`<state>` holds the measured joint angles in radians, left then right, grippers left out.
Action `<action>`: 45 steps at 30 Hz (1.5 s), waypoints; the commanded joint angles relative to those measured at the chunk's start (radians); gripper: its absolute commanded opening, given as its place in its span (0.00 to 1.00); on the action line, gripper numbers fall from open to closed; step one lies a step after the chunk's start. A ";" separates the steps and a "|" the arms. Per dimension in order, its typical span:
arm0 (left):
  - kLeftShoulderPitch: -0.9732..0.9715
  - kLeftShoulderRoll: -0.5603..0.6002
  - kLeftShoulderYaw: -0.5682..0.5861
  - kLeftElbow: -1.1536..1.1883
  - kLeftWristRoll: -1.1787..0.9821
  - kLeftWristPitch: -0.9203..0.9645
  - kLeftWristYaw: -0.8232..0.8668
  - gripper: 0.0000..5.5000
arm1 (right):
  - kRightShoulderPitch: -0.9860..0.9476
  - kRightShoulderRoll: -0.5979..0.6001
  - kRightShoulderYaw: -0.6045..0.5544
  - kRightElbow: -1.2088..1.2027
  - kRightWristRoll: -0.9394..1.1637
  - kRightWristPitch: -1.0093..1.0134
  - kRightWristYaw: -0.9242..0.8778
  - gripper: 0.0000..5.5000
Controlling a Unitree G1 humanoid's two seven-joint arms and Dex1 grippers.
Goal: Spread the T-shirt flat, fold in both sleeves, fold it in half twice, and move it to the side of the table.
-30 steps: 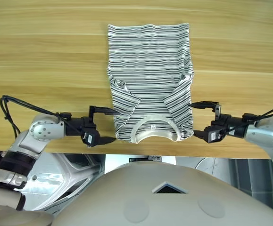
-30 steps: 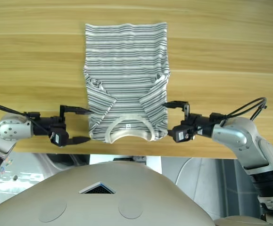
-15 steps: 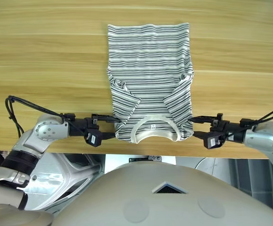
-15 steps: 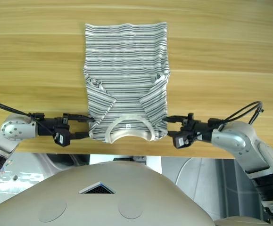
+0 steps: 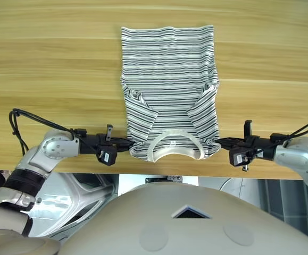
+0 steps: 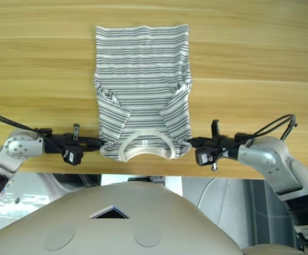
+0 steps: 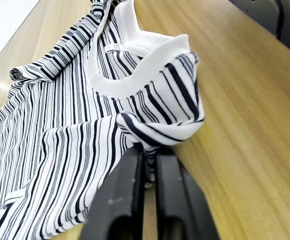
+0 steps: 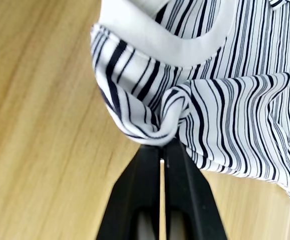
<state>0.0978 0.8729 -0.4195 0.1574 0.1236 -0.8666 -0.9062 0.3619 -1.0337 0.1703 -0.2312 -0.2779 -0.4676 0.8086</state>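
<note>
The black-and-white striped T-shirt [image 5: 168,79] lies lengthwise on the wooden table [image 5: 47,79], both sleeves folded in, its white collar [image 5: 176,144] at the near edge. My left gripper [image 5: 128,142] is shut on the shirt's near left shoulder corner; in the left wrist view the fabric [image 7: 157,131] bunches between the black fingers [image 7: 129,172]. My right gripper [image 5: 217,142] is shut on the near right shoulder corner, with cloth [image 8: 157,127] pinched at the fingertips [image 8: 150,155]. Both arms lie low along the table's near edge.
Bare wood spreads wide to the left and right [image 5: 271,64] of the shirt. The table's front edge [image 5: 63,169] runs just in front of both grippers.
Both grippers went from open beside the shirt to shut on its near shoulder corners. The cloth at both corners is now bunched.
</note>
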 commanded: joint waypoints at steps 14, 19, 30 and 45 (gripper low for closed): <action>0.031 0.137 0.093 -0.177 -0.341 0.058 -0.137 0.02 | 0.021 -0.050 -0.099 -0.057 0.112 -0.045 0.039 0.00; 0.039 0.141 0.128 -0.178 -0.342 0.059 -0.152 0.02 | 0.083 -0.079 -0.166 -0.117 0.185 -0.076 0.065 0.00; 0.155 0.228 0.230 -0.249 -0.475 0.023 -0.223 0.02 | 0.275 -0.112 -0.427 -0.240 0.466 -0.174 0.195 0.00; 0.085 0.152 0.390 -0.225 -0.658 0.198 -0.243 0.02 | 0.161 -0.036 -0.462 -0.201 0.527 -0.107 0.193 0.00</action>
<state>0.2344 1.0594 -0.0504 -0.1008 -0.5732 -0.7175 -1.1897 0.5768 -1.0836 -0.3015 -0.4368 0.2405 -0.6113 1.0253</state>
